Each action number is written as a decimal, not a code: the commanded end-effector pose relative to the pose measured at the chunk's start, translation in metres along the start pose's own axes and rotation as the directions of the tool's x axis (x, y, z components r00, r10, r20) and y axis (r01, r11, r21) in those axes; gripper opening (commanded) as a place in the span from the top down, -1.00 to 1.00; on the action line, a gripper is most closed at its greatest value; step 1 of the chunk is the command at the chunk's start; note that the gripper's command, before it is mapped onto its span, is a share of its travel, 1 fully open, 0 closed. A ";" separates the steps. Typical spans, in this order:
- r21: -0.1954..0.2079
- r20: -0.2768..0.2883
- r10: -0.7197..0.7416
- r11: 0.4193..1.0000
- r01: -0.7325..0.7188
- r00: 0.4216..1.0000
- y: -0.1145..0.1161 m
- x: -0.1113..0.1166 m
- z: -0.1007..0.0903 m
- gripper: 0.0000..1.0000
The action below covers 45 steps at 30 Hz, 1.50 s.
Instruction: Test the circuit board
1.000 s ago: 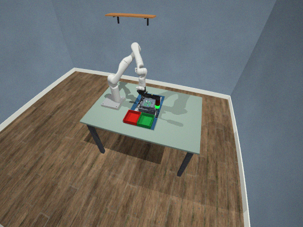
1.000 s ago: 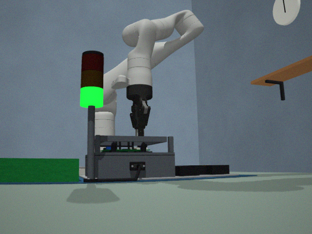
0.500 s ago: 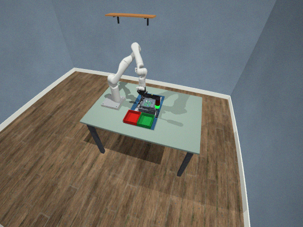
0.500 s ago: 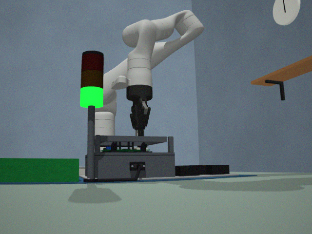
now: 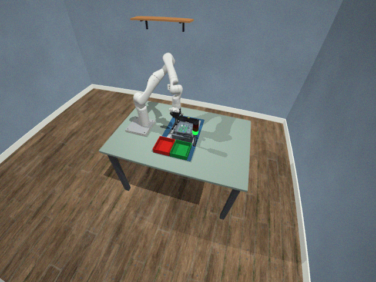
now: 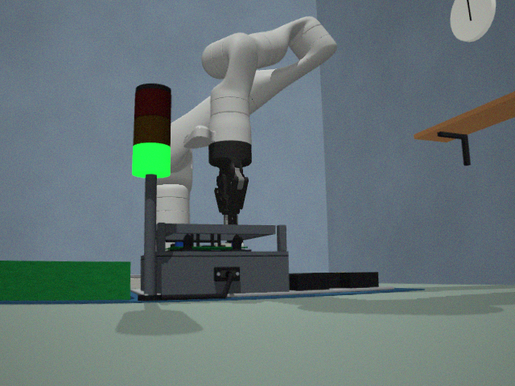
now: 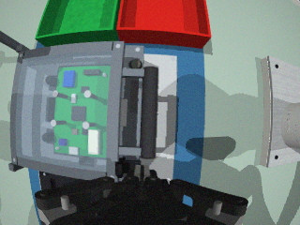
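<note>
"Any brand or writing to read?"

"None I can make out on the tester (image 5: pixel 182 137) (image 6: pixel 224 272) (image 7: pixel 19 112) or the board (image 6: pixel 203 248) (image 7: pixel 96 110)."

"And the tool (image 5: pixel 175 126) (image 6: pixel 230 219) (image 7: pixel 142 173)?"

"Closed, nothing gripped, fingertips down by the tester's edge; I can't tell whether they touch it."

"Where's the board?"

"Lying component side up in the tester, under the clear lid (image 6: pixel 224 229) (image 7: pixel 35 110). The signal light (image 5: pixel 195 132) (image 6: pixel 151 159) glows green."

"The surface (image 5: pixel 224 145) (image 6: pixel 265 349) (image 7: pixel 234 28)?"

"Pale green, over a wood floor (image 5: pixel 151 237), between blue walls (image 5: pixel 242 60) (image 6: pixel 83 50)."

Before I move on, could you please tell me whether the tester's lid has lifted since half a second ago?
No, the lid shows no visible lift against the lamp post.
</note>
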<state>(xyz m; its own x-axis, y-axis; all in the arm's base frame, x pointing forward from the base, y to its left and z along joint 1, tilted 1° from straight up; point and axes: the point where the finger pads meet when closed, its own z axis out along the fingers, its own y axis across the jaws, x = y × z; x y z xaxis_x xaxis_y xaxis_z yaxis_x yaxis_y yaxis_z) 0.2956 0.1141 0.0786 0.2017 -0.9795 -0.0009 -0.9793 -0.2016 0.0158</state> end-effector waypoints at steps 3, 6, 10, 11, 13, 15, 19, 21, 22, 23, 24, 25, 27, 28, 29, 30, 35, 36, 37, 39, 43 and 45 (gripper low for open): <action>0.001 0.000 0.000 1.000 0.000 1.000 0.000 0.000 0.000 1.00; 0.001 0.000 0.000 1.000 0.000 1.000 0.000 0.000 0.000 1.00; 0.001 0.000 0.000 1.000 0.000 1.000 0.000 0.000 0.001 1.00; 0.001 0.000 0.000 1.000 0.000 1.000 0.000 0.000 0.001 1.00; 0.001 0.000 0.000 1.000 0.000 1.000 0.000 0.000 0.001 1.00; 0.001 0.000 0.000 1.000 0.000 1.000 0.000 0.000 0.001 1.00; 0.001 0.000 0.000 1.000 0.000 1.000 0.000 0.000 0.002 1.00; 0.001 0.000 0.000 1.000 0.000 1.000 0.000 0.000 0.002 1.00; 0.001 0.000 0.000 1.000 0.000 1.000 0.000 0.000 0.002 1.00; 0.001 0.000 0.000 1.000 0.000 1.000 0.000 0.000 0.002 1.00; 0.001 0.000 0.000 1.000 0.000 1.000 0.000 0.000 0.002 1.00; 0.001 0.000 0.000 1.000 0.000 1.000 0.000 0.000 0.002 1.00; 0.001 0.000 0.000 1.000 0.000 1.000 0.000 0.000 0.002 1.00; 0.001 0.000 0.000 1.000 0.000 1.000 0.000 0.000 0.002 1.00; 0.001 0.000 0.000 1.000 0.000 1.000 0.000 0.000 0.002 1.00; 0.001 0.000 0.000 1.000 0.000 1.000 0.000 0.000 0.002 1.00; 0.001 0.000 0.000 1.000 0.000 1.000 0.000 0.000 0.003 1.00; 0.001 0.000 0.000 1.000 0.000 1.000 0.000 0.000 0.003 1.00; 0.001 0.000 0.000 1.000 0.000 1.000 0.000 0.000 0.003 1.00; 0.001 0.000 0.000 1.000 0.000 1.000 0.000 0.000 0.003 1.00; 0.001 0.000 0.000 1.000 0.000 1.000 0.000 0.000 0.004 1.00; 0.001 0.000 0.000 1.000 0.000 1.000 0.000 0.000 0.004 1.00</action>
<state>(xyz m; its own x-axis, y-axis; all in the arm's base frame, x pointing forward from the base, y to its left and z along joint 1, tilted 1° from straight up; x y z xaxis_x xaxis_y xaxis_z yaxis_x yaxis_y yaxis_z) 0.2943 0.1138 0.0750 0.2011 -0.9796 -0.0024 -0.9794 -0.2011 0.0177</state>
